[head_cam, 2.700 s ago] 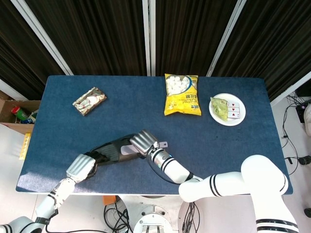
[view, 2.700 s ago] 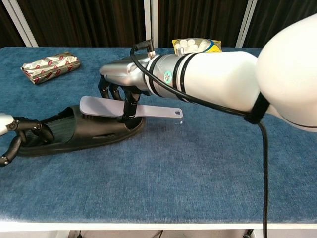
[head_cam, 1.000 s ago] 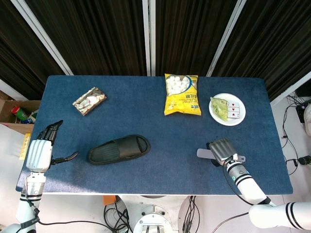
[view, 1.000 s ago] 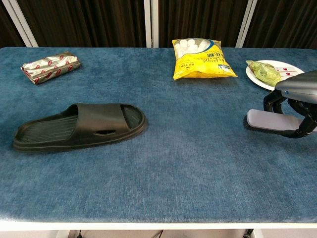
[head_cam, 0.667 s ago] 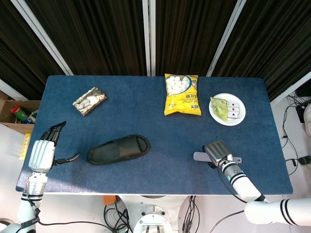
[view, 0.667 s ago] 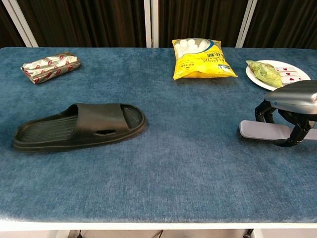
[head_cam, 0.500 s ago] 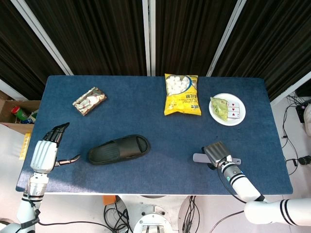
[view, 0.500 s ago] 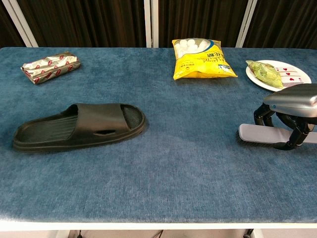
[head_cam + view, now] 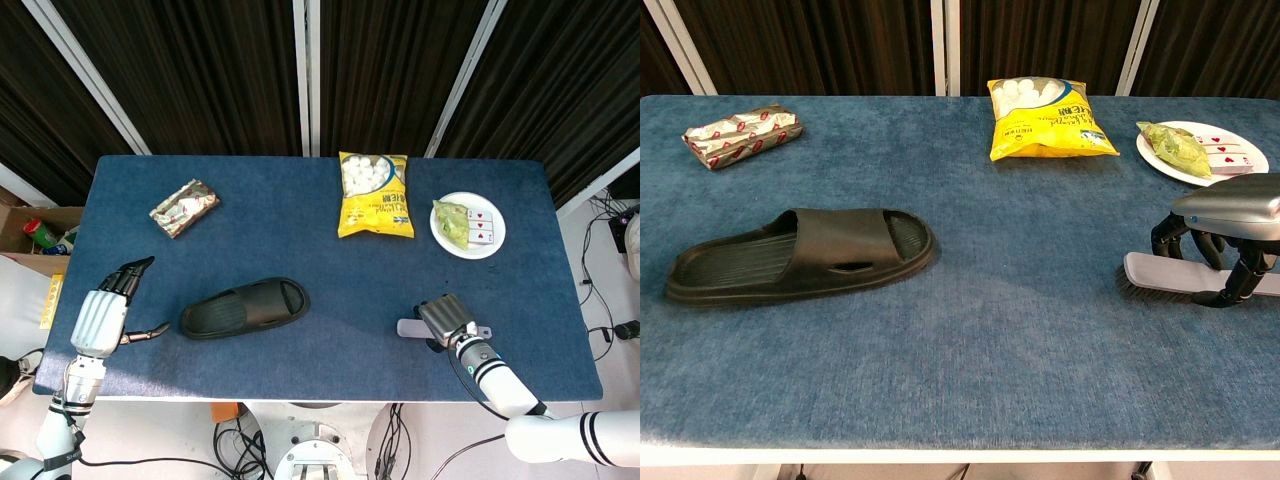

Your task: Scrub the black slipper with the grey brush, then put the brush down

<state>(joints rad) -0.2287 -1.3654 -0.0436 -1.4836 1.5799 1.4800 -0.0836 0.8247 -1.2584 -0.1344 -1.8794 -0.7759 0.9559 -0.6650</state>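
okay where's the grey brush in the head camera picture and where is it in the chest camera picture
Head view: the grey brush lies near the table's front edge, right of centre, under the right hand.
Chest view: the grey brush sits at the right edge, bristles down on the blue cloth, with the right hand over it.
Shared landmark: the white plate, farther back than the brush in both.

Right hand (image 9: pixel 1228 232) around grey brush (image 9: pixel 1160 275)

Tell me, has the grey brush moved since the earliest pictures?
Yes. The grey brush was over the black slipper; it is now far to the slipper's right, near the white plate, bristles down on the table, in the right hand.
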